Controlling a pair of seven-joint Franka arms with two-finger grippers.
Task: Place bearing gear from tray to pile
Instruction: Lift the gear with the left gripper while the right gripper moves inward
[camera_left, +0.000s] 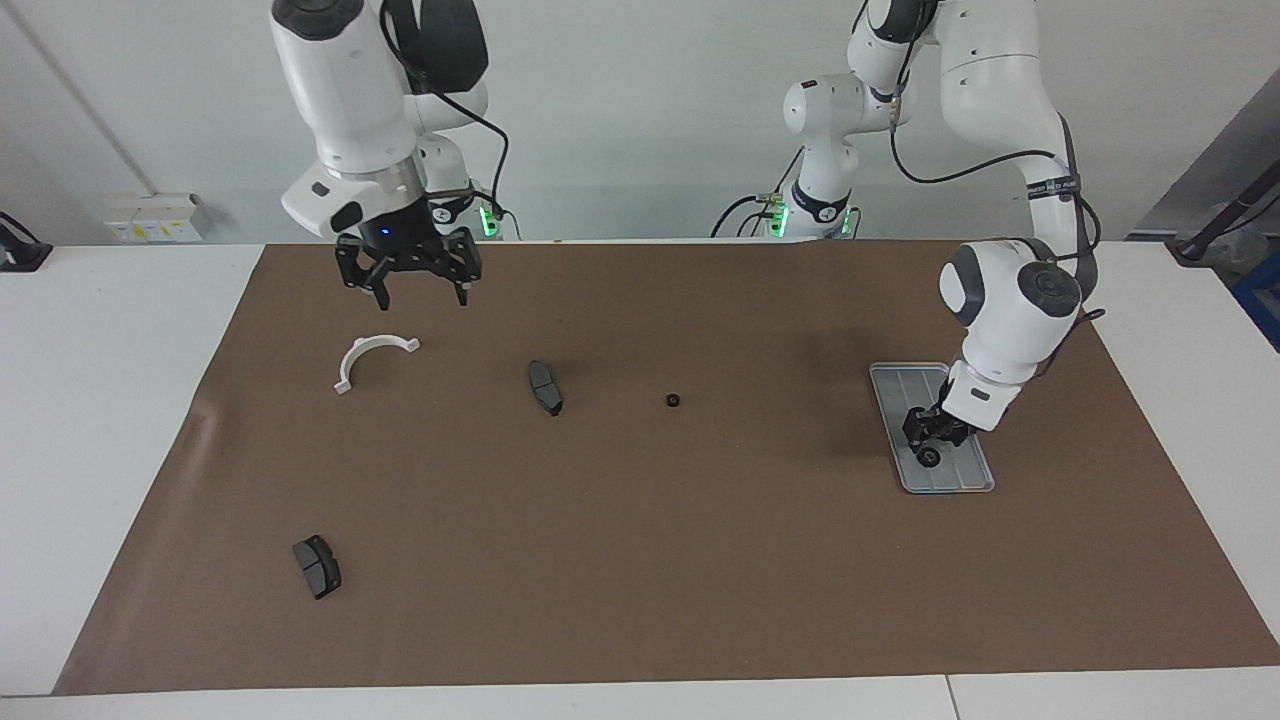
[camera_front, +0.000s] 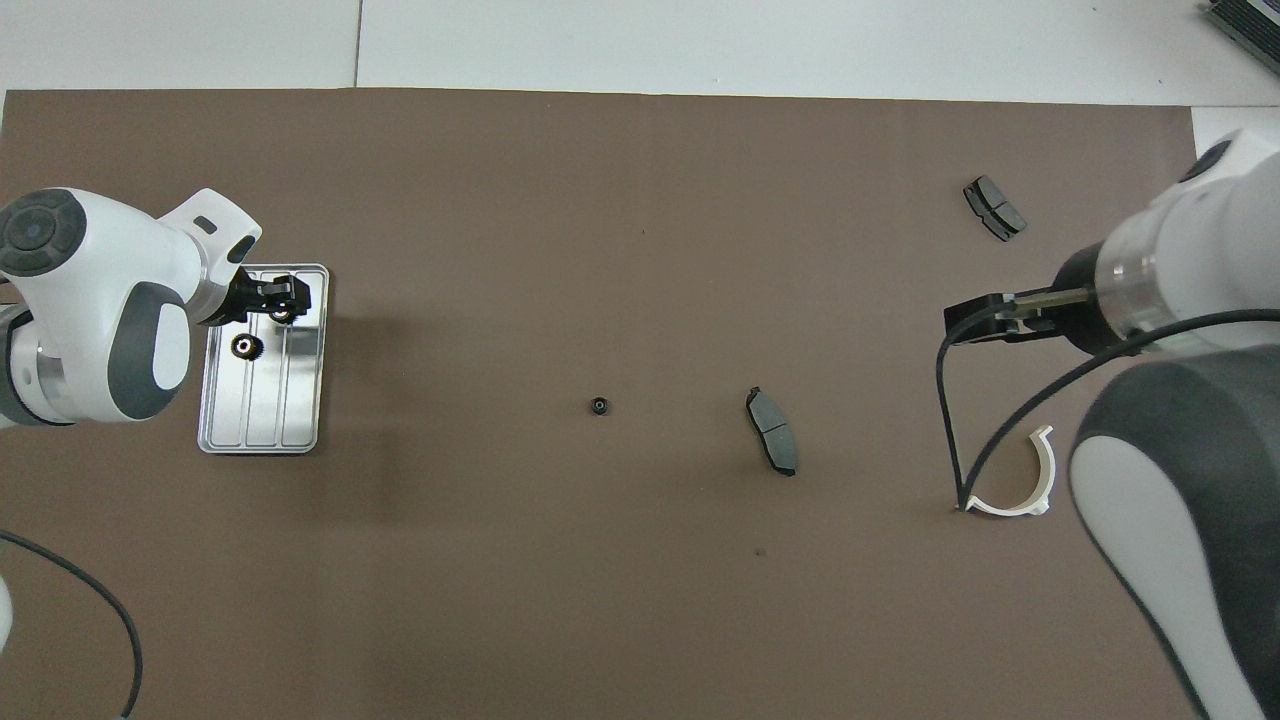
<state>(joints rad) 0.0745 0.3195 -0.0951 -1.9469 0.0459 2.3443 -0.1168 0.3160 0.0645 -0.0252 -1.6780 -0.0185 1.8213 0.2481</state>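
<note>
The silver-grey tray (camera_left: 968, 478) (camera_front: 262, 425) lies on the brown mat at the left arm's end of the table. My left gripper (camera_left: 930, 450) (camera_front: 283, 305) is low over the tray, closing on a small black bearing gear (camera_left: 930, 458) (camera_front: 283, 316) at its fingertips. A second gear (camera_front: 243, 346) lies in the tray, hidden by the arm in the facing view. The pile is spread out: a gear (camera_left: 673, 401) (camera_front: 600, 405) mid-mat, a brake pad (camera_left: 545, 388) (camera_front: 772, 445) and a white half-ring bracket (camera_left: 372, 358) (camera_front: 1030, 480). My right gripper (camera_left: 424, 292) (camera_front: 958, 322) moves, open, in the air by the bracket.
Another dark brake pad (camera_left: 317, 566) (camera_front: 993, 208) lies farther from the robots at the right arm's end. The brown mat (camera_left: 640, 560) covers most of the white table. A cable from the right arm hangs over the bracket in the overhead view.
</note>
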